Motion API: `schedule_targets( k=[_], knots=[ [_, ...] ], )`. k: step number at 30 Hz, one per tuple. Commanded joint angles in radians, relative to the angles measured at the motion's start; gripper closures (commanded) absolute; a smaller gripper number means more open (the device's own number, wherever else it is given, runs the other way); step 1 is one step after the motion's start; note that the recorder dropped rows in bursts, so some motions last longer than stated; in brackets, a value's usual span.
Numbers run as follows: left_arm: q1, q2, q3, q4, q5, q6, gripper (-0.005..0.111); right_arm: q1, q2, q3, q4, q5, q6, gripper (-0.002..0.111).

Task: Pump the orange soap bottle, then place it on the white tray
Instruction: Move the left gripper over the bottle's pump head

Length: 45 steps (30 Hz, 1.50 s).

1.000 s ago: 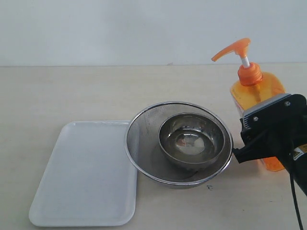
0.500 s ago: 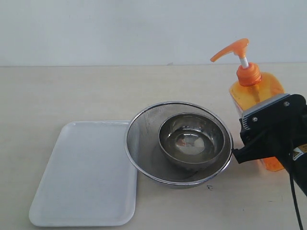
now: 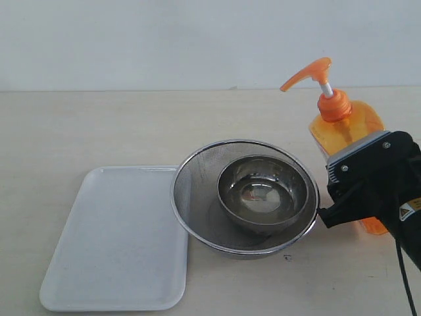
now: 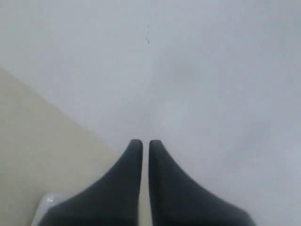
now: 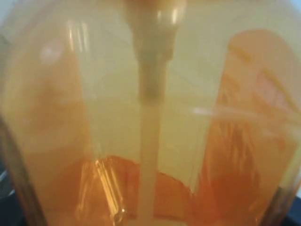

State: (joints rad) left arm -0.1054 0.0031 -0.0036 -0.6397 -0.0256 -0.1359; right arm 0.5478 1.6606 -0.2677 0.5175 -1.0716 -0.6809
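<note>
At the near left the white tray (image 3: 112, 243) lies flat on the table (image 3: 99, 125), its right edge slipping just under the rim of a round mesh strainer (image 3: 196, 191). At the near right the right arm comes in from the corner, a black cable (image 3: 404, 276) trailing beside it. It reaches away toward the far side, and its blocky black right gripper (image 3: 368, 176) is set across the lower body of the orange soap bottle (image 3: 348, 128). In the right wrist view the bottle (image 5: 94, 117) fills nearly everything, with the pale dip tube (image 5: 148, 155) running down its middle. Dark finger edges show at either side, so the jaws are closed around the bottle and grip it. The bottle stands on the table at the right, just beside the strainer and well apart from the tray. It leans a little to the left, and its pump head (image 3: 306, 72) is raised with the spout pointing left. A steel bowl (image 3: 263, 197) sits inside the strainer. The left gripper (image 4: 145, 147) shows only in its own wrist view. Its two dark fingers are drawn together with a thin slit between them and hold nothing, against a pale white surface with beige at one side. The table is a plain beige, running back to a bare white wall (image 3: 164, 39).
</note>
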Motion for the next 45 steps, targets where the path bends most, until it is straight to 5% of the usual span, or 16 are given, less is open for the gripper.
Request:
schedule_targets(
  k=[1, 9, 15, 21, 24, 30, 34, 41, 45],
  knots=[
    [0.003, -0.003, -0.015, -0.065, 0.038, -0.001, 0.102, 0.003, -0.007, 0.001, -0.003, -0.03, -0.021, 0.108],
    [0.003, 0.025, -0.173, -0.006, 0.139, 0.121, 0.102, 0.003, -0.007, 0.001, -0.001, -0.03, -0.035, 0.108],
    [0.003, 0.265, -0.362, -0.062, 0.254, 0.251, 0.102, 0.003, -0.007, 0.001, 0.003, -0.03, -0.053, 0.108],
    [0.003, 0.633, -0.541, -0.682, 0.538, 1.066, 0.102, 0.003, -0.007, 0.001, -0.003, -0.025, -0.053, 0.108],
    [0.003, 0.801, -0.645, -0.808, 0.716, 1.38, 0.102, 0.003, -0.007, 0.001, -0.003, -0.018, -0.053, 0.108],
    [0.003, 1.17, -0.93, -0.713, 0.958, 1.372, 0.102, 0.003, -0.007, 0.001, -0.02, -0.015, -0.061, 0.108],
    [-0.028, 1.325, -1.055, -0.716, 0.998, 1.392, 0.102, 0.003, -0.007, 0.001, -0.02, -0.015, -0.102, 0.108],
    [-0.279, 1.658, -1.317, -0.671, 0.919, 1.454, 0.102, 0.003, -0.007, 0.001, -0.01, -0.003, -0.111, 0.108],
    [-0.356, 1.812, -1.464, -0.651, 0.911, 1.462, 0.102, 0.003, -0.007, 0.001, -0.008, -0.001, -0.111, 0.108]
  ],
)
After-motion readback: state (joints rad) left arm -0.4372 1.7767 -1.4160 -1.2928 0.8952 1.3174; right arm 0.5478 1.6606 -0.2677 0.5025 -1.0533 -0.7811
